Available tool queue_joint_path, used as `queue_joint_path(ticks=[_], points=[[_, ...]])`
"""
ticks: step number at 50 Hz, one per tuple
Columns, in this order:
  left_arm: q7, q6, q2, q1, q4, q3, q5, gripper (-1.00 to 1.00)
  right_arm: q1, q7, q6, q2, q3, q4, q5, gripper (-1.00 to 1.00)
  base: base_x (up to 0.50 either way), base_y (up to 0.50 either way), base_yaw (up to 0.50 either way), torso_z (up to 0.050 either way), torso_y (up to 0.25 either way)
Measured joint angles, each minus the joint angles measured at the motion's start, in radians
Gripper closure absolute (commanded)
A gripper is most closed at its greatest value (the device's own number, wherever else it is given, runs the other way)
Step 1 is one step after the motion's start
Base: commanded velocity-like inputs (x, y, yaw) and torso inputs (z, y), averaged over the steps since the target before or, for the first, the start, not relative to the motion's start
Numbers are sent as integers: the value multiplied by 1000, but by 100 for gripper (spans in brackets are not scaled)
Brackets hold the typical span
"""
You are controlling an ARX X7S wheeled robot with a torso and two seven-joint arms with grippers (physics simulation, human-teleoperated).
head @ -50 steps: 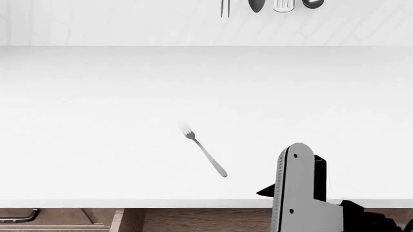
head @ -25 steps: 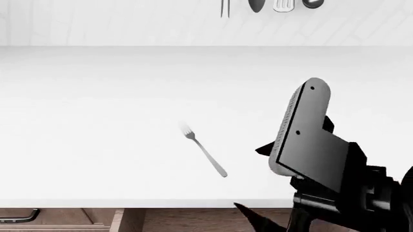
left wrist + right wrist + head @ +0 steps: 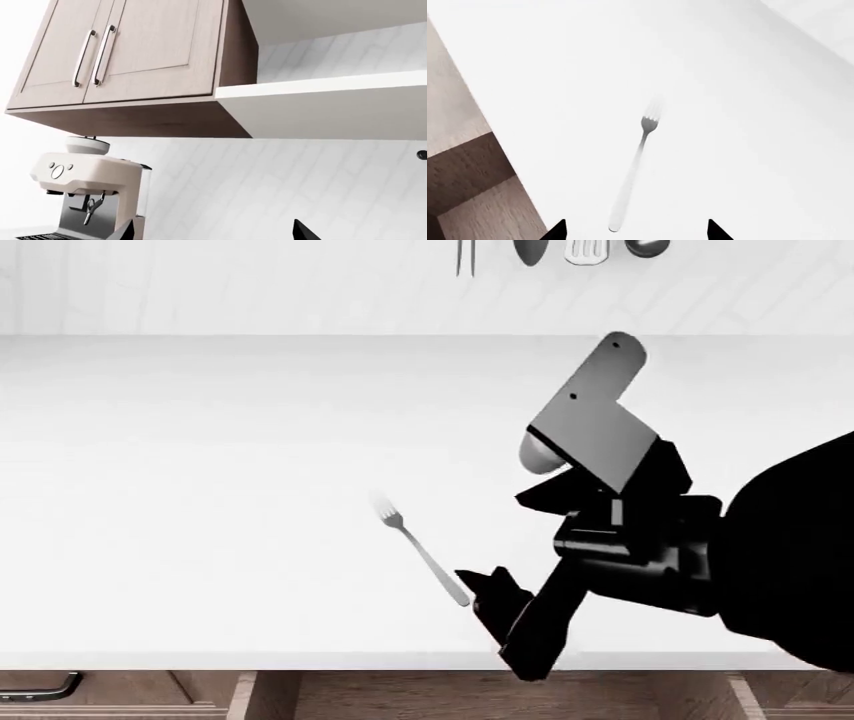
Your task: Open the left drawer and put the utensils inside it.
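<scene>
Currently the right gripper [image 3: 501, 615] hangs over the front part of the white countertop [image 3: 200, 490], just beside the handle end of the fork [image 3: 424, 558]. Jaws stand apart, nothing between them; the right wrist view shows both dark fingertips [image 3: 557, 230] spread, with the fork's handle end [image 3: 627, 185] lying between them and below. Contact with the fork: none visible.

Fork lies flat on the countertop, diagonal, tines toward the back wall, handle toward the front edge.

Left drawer [image 3: 267, 695]: below the counter's front edge, pulled out, plain wood inside showing; only a strip of it is in the head view. A curved dark handle [image 3: 40, 687] shows at the far left of that strip, probably on a neighbouring drawer front, though the crop is too tight to be sure.

Hanging utensils [image 3: 554, 252] sit on the back wall, well apart from the fork. Knife: not seen in any view.

Left gripper: only dark fingertips [image 3: 307, 232] at the frame edge of the left wrist view, which faces wall cabinets [image 3: 133, 50] and an espresso machine [image 3: 87, 195]. It is spread.
</scene>
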Motion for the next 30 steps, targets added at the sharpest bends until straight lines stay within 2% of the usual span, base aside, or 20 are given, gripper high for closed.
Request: queue_joint_path(ticks=[30], points=[[7,1,11,0,0,3,3,-100,-38,-40,-86,-206,-50,229,-140,-100,0,0,0,0,0]])
